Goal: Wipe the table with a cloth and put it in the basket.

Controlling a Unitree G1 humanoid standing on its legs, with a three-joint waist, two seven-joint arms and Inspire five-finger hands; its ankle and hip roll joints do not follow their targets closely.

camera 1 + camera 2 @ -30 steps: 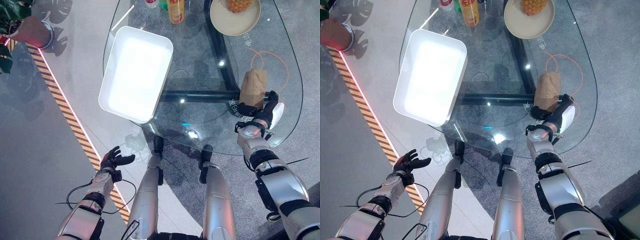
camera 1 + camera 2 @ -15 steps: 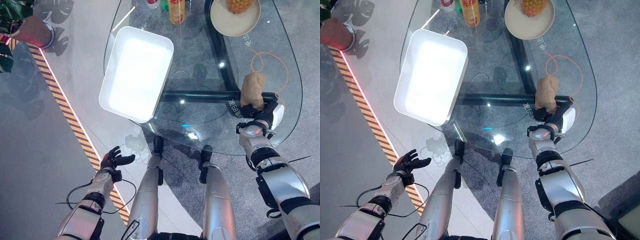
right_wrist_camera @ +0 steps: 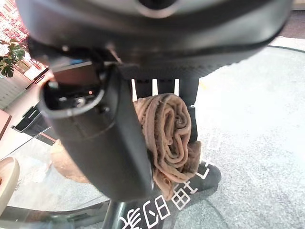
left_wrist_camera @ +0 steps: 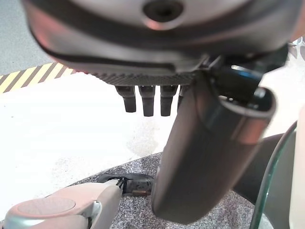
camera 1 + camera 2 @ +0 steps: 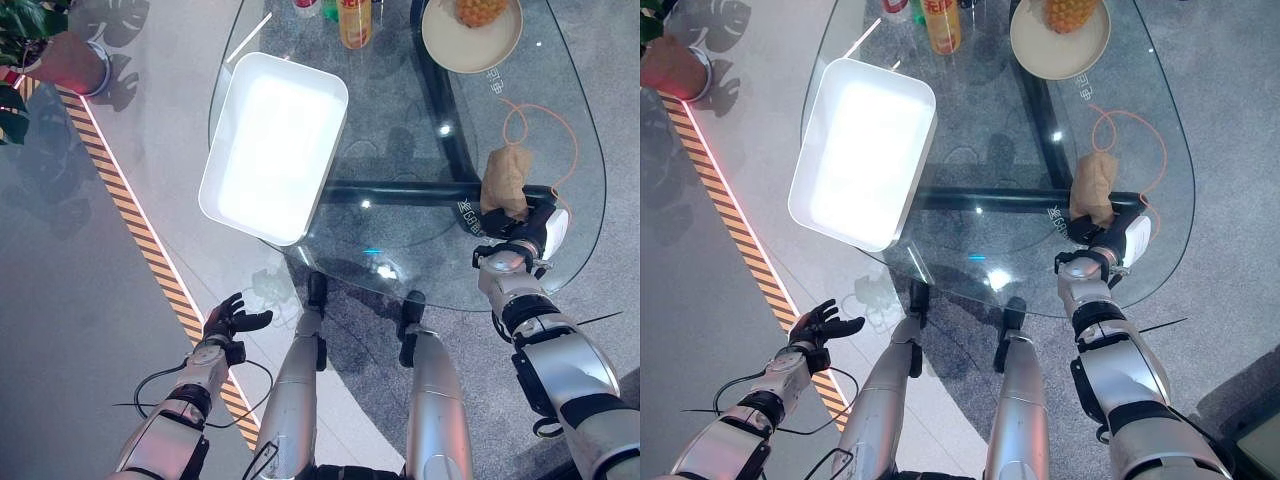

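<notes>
Since 1 second ago, the right robot hand [image 5: 522,226] has moved a little toward the right edge of the glass surface [image 5: 400,240], and the brown cloth [image 5: 505,178] has gone with it and looks more bunched; in the last half second almost nothing has changed. This robot hand is at the near right part of the surface, and its fingers and thumb are curled around the near end of the cloth. In the right wrist view the cloth [image 3: 167,138] is a rolled bundle pressed between the thumb and the fingers [image 3: 164,86]. The far part of the cloth lies on the glass, just beside a thin orange loop [image 5: 540,125], perhaps a cord, but I cannot say this for sure.

The white basket [image 5: 272,145] stands on the left side of the surface, well apart from the cloth, and its near corner reaches over the glass edge. At the far edge there is a round plate [image 5: 471,35] with a pineapple [image 5: 479,10] on it, and to its left an orange bottle [image 5: 353,22].

The left robot hand [image 5: 231,320] hangs low at the near left, over the floor beside a yellow and black striped line [image 5: 150,255]. Its fingers [image 4: 145,99] are spread loosely and hold nothing.
</notes>
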